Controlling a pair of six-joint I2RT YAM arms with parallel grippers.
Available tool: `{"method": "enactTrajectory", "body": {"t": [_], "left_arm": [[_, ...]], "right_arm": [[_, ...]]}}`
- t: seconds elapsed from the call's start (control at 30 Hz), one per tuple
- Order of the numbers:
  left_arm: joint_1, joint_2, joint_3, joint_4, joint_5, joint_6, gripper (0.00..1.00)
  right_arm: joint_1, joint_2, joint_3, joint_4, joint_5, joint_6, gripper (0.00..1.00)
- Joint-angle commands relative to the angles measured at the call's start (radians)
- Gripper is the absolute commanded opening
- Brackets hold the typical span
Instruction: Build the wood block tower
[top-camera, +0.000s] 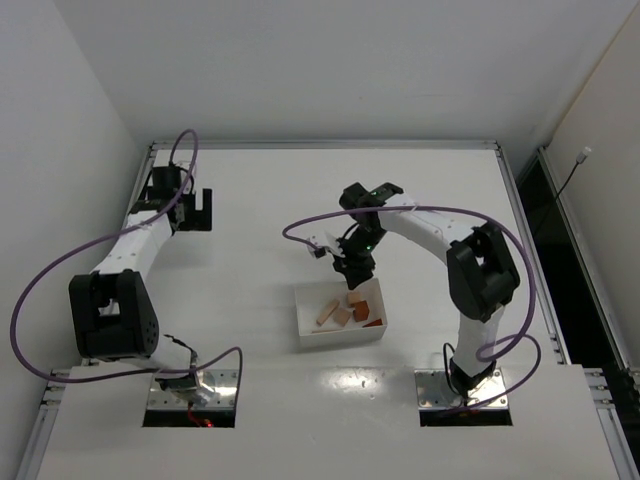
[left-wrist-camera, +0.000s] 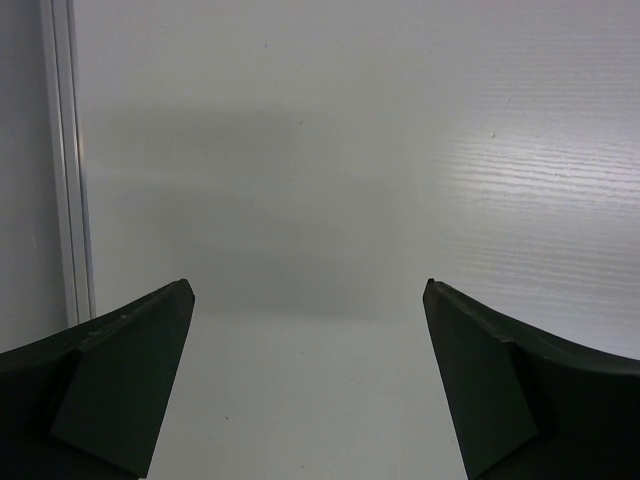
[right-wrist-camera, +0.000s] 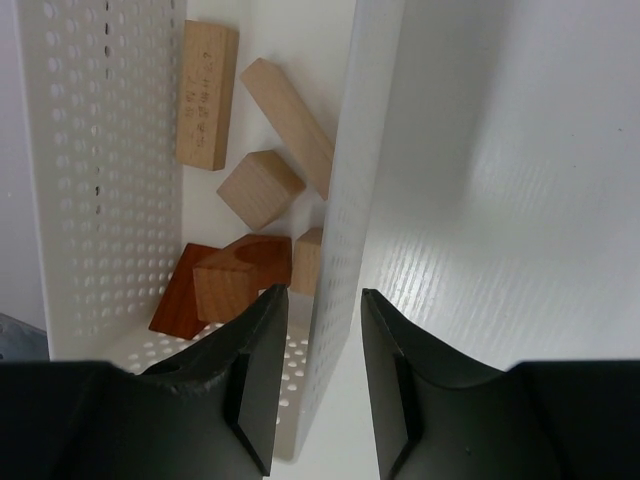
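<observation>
Blocks (top-camera: 347, 308) lay jumbled in the white tray (top-camera: 310, 338), just below centre of the overhead frame. Right gripper (top-camera: 352, 268) straddled the tray wall, fingers close either side; clamped or not, couldn't tell. Left gripper (top-camera: 195, 212) hung spread, upper left. Light, stiff, smooth wood: likely best pinched across flat faces.

R tool (top-camera: 355, 268) over far edge of white tray (top-camera: 308, 328) w/ wood blocks (top-camera: 342, 314); L tool (top-camera: 195, 212) well apart.

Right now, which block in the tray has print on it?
The long pale block lying along the tray's perforated wall; faint print runs down its face, others look plain.
</observation>
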Motion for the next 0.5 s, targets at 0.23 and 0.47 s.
{"method": "enactTrajectory", "body": {"t": [0.23, 0.47], "left_arm": [[0.032, 0.018, 0.031, 0.009, -0.004, -0.004, 0.99], [0.032, 0.018, 0.013, 0.009, -0.015, -0.014, 0.99]], "right_arm": [[0.042, 0.025, 0.000, 0.097, -0.036, 0.097, 0.30], [0.062, 0.035, -0.041, 0.147, -0.004, 0.145, 0.00]]}}
